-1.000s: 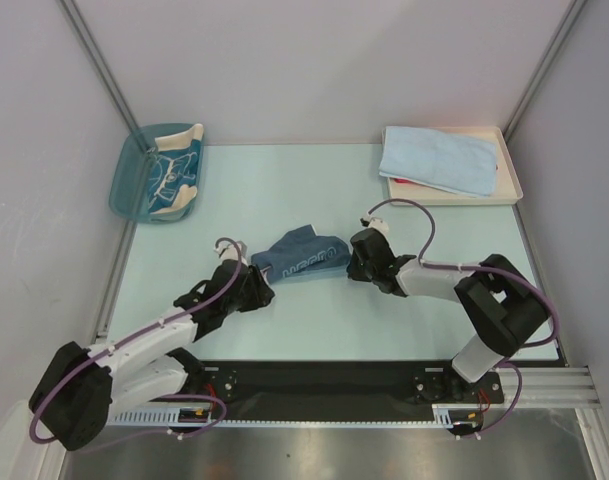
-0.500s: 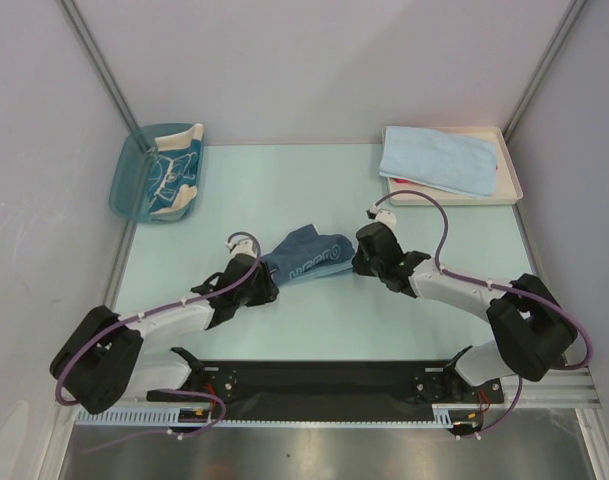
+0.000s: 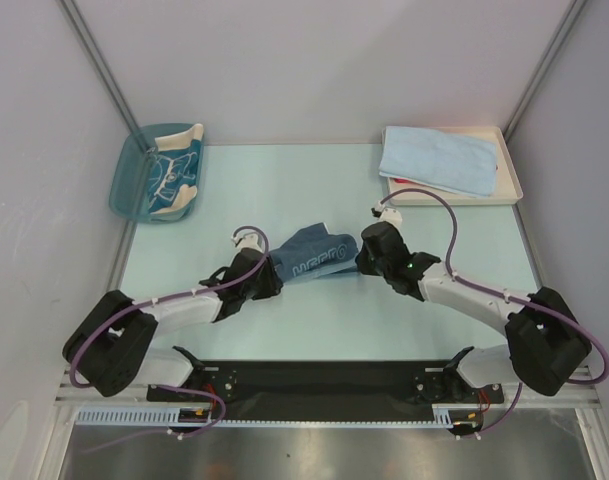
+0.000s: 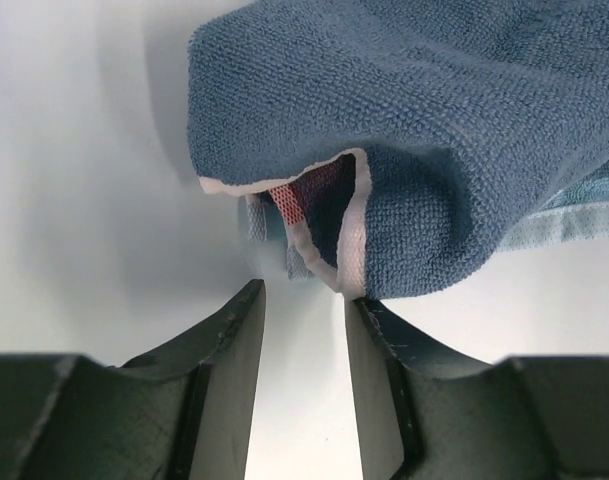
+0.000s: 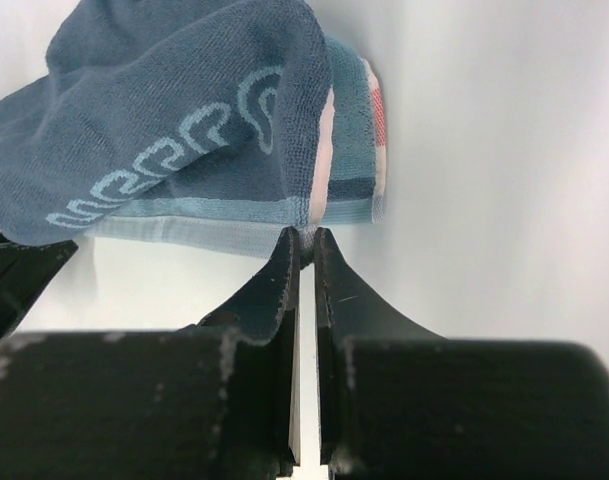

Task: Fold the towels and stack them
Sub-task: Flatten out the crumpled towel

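Note:
A dark-blue towel [image 3: 312, 255] with light lettering lies bunched mid-table between my two grippers. My right gripper [image 3: 365, 258] is at its right end, and in the right wrist view it [image 5: 306, 243] is shut on the pale bottom hem of the towel [image 5: 184, 130]. My left gripper [image 3: 268, 279] is at the towel's left end. In the left wrist view it [image 4: 304, 297] is open, and the white-trimmed corner of the towel [image 4: 434, 130] hangs just ahead, touching the right fingertip [image 4: 369, 315].
A cream tray [image 3: 509, 180] at the back right holds a folded light-blue towel [image 3: 439, 160]. A translucent blue bin [image 3: 127, 180] at the back left holds a teal-blue, beige-bordered towel [image 3: 174, 170]. Grey walls enclose the table.
Both arms have stretched out slightly farther forward, the left one lower and the right one higher. Both grippers and the towel have shifted slightly to the right.

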{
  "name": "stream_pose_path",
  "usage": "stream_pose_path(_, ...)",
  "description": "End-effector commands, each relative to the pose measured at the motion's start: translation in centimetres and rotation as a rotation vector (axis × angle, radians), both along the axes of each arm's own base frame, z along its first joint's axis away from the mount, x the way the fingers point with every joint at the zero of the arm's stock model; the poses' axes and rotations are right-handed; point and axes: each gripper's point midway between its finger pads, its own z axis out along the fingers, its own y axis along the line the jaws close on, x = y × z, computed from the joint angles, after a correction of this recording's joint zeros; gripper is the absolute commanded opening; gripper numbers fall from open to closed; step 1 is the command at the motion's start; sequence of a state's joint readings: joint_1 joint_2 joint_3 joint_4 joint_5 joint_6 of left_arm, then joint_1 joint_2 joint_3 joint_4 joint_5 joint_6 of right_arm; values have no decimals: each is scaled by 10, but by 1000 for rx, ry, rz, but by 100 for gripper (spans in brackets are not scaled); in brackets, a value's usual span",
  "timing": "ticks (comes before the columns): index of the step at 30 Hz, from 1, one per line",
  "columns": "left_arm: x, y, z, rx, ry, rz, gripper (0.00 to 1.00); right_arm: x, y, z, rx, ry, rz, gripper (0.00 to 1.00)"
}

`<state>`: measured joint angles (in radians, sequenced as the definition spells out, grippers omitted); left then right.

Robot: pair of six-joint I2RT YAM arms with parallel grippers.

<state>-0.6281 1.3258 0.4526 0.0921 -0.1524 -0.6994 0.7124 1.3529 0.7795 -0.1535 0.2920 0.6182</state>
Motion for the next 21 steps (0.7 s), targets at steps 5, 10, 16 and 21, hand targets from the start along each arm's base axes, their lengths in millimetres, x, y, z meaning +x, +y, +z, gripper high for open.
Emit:
stream_pose_path(5,11,-20,13,-90,-47,-17,41,1,-5,28,16,-71,-18,0)
stream_pose_path(10,20,-19,20,-87,-65,-3,49,-1,-8,47,33,-109,-15,0)
stream_pose_path(16,44,-9,35,-71,-85,32,51,-4,-14,58,29,-124,-16,0)
stream_pose_path(21,72,-11,47,-44,-89,32,52,-7,-16,55,27,-118,-19,0)
